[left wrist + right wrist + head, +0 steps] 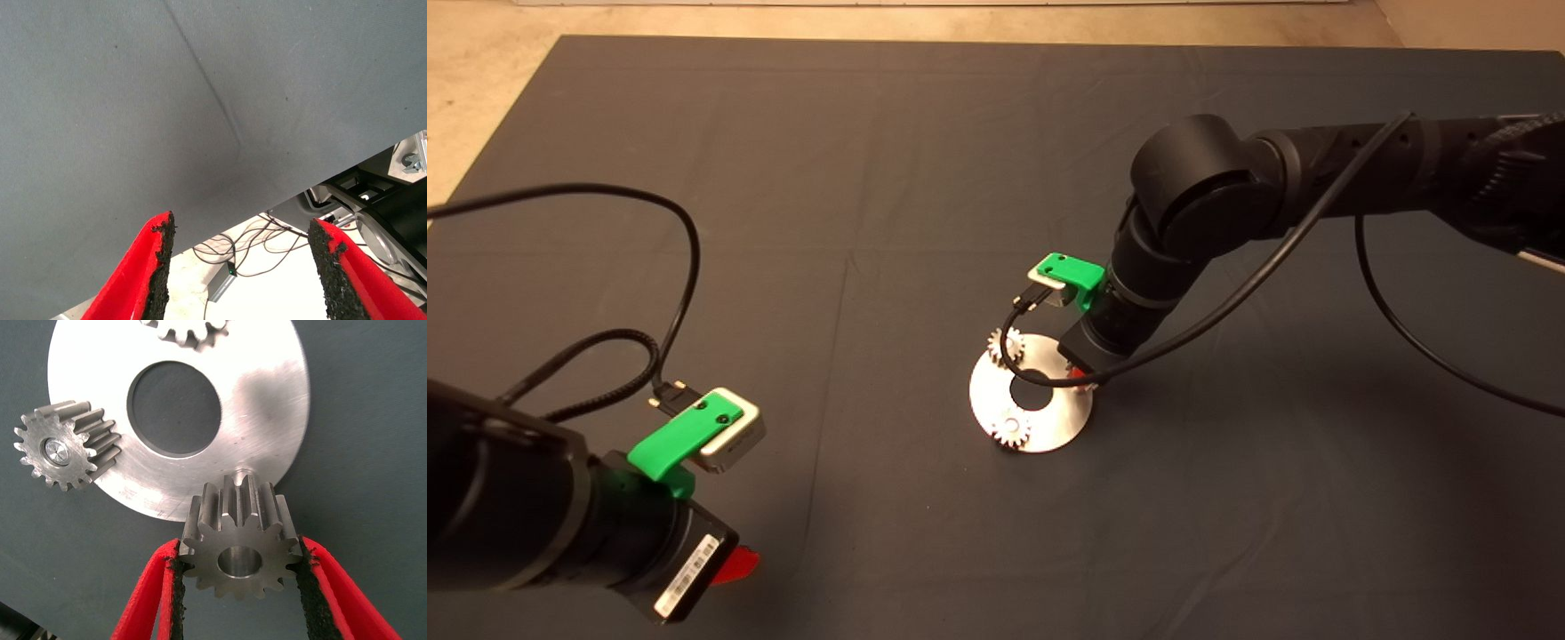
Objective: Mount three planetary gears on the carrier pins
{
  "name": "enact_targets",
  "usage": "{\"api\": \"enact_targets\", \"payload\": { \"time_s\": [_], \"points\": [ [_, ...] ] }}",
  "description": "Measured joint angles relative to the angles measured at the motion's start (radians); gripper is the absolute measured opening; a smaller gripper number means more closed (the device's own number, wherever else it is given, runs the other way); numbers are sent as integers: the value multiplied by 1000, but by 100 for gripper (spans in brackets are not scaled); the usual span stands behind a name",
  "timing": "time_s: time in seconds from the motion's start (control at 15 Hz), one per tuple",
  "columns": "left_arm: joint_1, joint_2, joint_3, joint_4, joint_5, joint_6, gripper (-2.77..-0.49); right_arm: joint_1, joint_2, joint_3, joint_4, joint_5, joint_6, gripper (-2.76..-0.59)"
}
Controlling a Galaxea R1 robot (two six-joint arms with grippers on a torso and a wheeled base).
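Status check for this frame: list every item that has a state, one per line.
Carrier disc: flat on the mat, two gears mounted.
Far gear: seated on its pin.
Near gear: seated, pin tip visible in its bore.
Third gear: clamped between the fingers, above the disc edge, bore empty.
Right gripper: shut on the third gear.
Left gripper: open, empty, parked at the mat's edge.
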State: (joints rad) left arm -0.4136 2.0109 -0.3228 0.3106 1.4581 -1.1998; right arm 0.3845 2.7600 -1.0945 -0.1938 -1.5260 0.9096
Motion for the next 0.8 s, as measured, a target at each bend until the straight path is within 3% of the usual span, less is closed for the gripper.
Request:
{"api": "enact_targets", "payload": {
  "time_s": [0.13, 0.8],
  "points": [
    [0, 0, 0, 0, 0, 0, -193, -15, 5, -8, 0, -1, 0, -241],
    [0, -6, 0, 0, 0, 3, -193, -22, 19, -42, 0, -4, -3, -241]
  ]
}}
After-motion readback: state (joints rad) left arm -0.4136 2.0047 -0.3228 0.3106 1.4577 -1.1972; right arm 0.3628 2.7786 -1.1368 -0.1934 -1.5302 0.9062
